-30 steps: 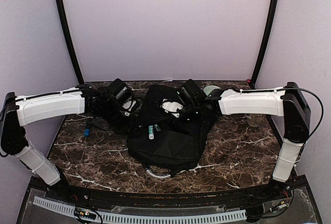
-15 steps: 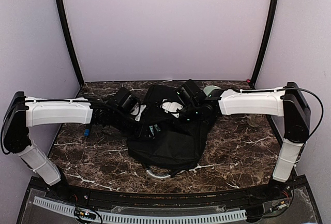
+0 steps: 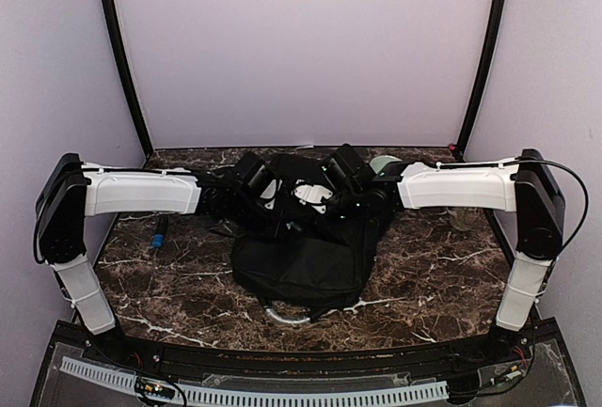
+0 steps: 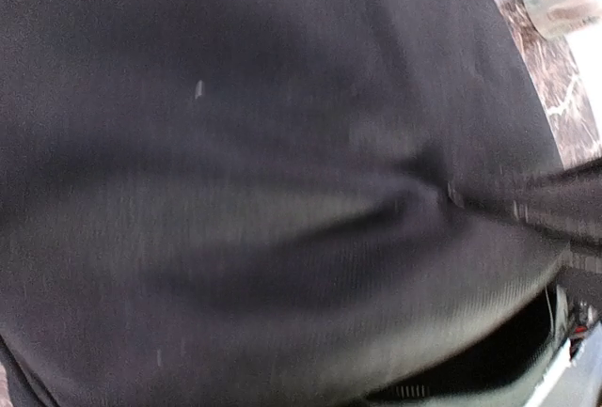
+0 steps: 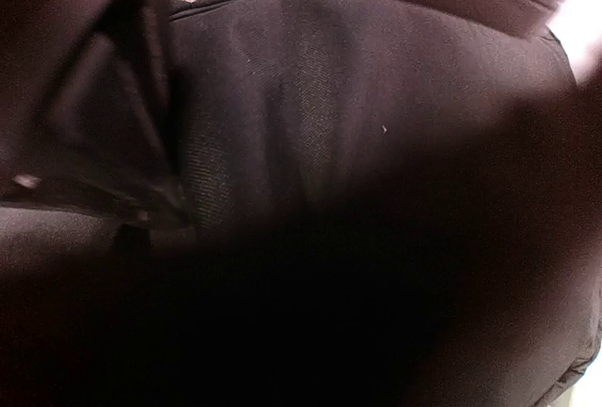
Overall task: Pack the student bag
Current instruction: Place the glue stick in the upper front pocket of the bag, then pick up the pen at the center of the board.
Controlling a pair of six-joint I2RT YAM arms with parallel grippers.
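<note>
Setting: dark veined marble table (image 3: 433, 266) enclosed by pale lilac walls (image 3: 301, 50).
Left gripper (image 3: 271, 206): set against the bag's upper left edge. Its wrist view shows mostly black fabric, so the width of its jaws cannot be told.
Right gripper (image 3: 318, 198): jaws closed at the bag's upper right. Whether cloth is pinched between them is not visible.
Student bag (image 3: 301, 261): lies mid-table, its grey handle (image 3: 282, 316) toward the near edge and its upper part bunched between the two grippers.
Risk: soft cloth may slip from a shallow grip and let the opening collapse. The grippers stand close together and could collide.
Room: open marble lies left, right and in front of the bag. A small blue item (image 3: 158, 235) lies well to the left, a pale green object (image 3: 384, 163) sits behind the right wrist, and the back wall is near.
</note>
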